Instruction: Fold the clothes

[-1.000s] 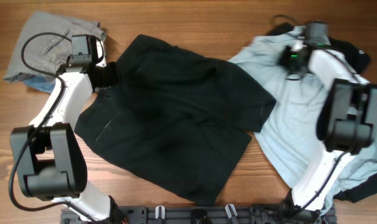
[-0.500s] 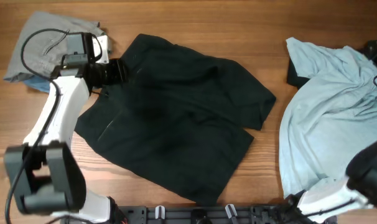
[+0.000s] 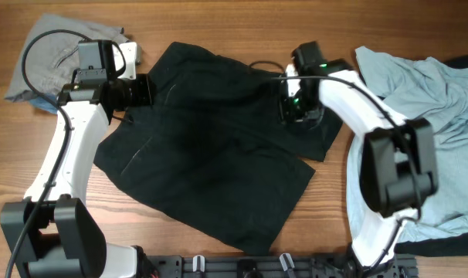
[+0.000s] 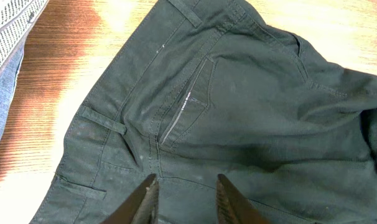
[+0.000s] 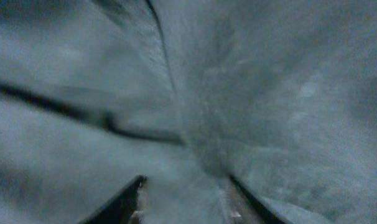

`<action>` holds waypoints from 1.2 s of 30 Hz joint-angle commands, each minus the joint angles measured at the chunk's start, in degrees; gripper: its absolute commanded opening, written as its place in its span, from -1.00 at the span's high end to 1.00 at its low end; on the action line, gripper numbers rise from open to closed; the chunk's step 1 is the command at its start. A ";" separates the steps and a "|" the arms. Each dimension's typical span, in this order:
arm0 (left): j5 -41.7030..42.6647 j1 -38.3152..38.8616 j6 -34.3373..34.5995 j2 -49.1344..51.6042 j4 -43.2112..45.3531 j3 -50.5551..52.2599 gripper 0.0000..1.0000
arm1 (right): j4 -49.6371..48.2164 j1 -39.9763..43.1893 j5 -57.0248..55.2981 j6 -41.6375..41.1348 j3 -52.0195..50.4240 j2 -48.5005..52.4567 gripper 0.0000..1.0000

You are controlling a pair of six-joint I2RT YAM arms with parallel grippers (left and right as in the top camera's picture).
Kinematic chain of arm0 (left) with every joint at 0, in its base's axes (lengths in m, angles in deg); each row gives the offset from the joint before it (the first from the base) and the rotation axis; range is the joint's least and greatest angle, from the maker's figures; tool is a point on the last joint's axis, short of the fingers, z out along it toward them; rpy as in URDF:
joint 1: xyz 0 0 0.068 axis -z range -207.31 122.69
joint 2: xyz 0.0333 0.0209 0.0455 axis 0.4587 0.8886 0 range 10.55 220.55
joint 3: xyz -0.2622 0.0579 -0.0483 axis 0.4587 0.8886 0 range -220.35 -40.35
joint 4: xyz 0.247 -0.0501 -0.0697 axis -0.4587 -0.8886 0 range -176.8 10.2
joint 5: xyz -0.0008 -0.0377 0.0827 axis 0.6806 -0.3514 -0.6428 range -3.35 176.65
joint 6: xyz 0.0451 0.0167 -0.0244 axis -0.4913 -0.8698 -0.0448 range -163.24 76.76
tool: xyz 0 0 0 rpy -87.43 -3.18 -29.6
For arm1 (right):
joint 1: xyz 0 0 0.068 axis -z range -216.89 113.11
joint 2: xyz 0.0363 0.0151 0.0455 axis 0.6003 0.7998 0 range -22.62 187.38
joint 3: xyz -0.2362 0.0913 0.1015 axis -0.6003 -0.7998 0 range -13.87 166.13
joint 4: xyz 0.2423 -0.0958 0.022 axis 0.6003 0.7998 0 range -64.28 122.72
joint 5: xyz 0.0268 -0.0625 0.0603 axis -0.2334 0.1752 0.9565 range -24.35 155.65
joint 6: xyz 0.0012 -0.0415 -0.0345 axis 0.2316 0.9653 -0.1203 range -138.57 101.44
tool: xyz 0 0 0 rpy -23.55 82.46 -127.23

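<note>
Over the black shorts' (image 3: pixel 211 166) ten o'clock edge, left gripper (image 4: pixel 185 202) gapes empty; right gripper (image 5: pixel 187 200), at two o'clock, is spread too.

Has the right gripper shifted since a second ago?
Yes. The right gripper moved left: it was beyond the black shorts' right edge, and now it sits over them.

From the right wrist, the cloth smears into blur; overhead, the light blue shirt (image 3: pixel 458 147) runs off frame's right edge.

shorts (image 3: pixel 211 170) centre, shirt (image 3: pixel 442 139) right, pile (image 3: pixel 52 66) left
</note>
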 commanded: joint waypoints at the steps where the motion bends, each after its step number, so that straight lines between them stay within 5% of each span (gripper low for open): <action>1: 0.04 0.22 -0.87 0.50 0.22 0.31 0.35 | 0.31 -2.73 -14.78 -2.97 -0.50 3.34 -0.03; 3: 0.04 0.22 -0.87 0.50 0.22 0.31 0.31 | 0.52 -3.26 -22.58 -6.86 -0.48 3.54 0.04; 6: 0.04 0.22 -0.87 0.50 0.22 0.31 0.31 | 0.61 -2.16 -26.80 -7.58 -0.02 3.17 0.81; 11: 0.04 0.22 -0.87 0.50 0.24 0.31 0.29 | -4.00 3.41 -27.04 -4.59 0.09 -5.35 0.91; 14: 0.04 0.22 -0.87 0.50 0.24 0.31 0.29 | -14.82 11.13 -26.56 -4.85 0.07 -8.92 0.92; 16: 0.04 0.22 -0.87 0.50 0.24 0.31 0.24 | -23.96 15.76 -19.76 -4.07 0.07 -8.68 -0.50; 18: 0.07 0.22 -0.87 0.50 0.24 0.31 0.09 | -24.63 18.71 -11.37 -2.32 0.07 -8.90 -0.66; 21: 0.07 0.24 -0.87 0.83 0.68 0.31 0.12 | -14.14 19.17 -1.36 2.86 0.07 -10.64 -0.36; 25: 0.07 0.22 -0.87 2.73 1.07 0.31 0.13 | 9.20 18.82 2.97 -1.70 -2.67 -10.45 -0.01; 32: 0.07 0.22 -0.90 3.06 1.11 0.31 0.14 | -2.27 18.84 7.61 -4.24 -19.96 -10.38 0.02; 34: 0.07 0.22 -0.90 3.21 1.11 0.31 0.14 | -3.56 18.86 7.58 -3.39 -20.31 -10.62 0.70; 36: 0.07 0.24 -0.87 3.45 1.07 0.33 0.14 | -0.79 19.19 7.54 -1.60 -18.56 -12.02 0.91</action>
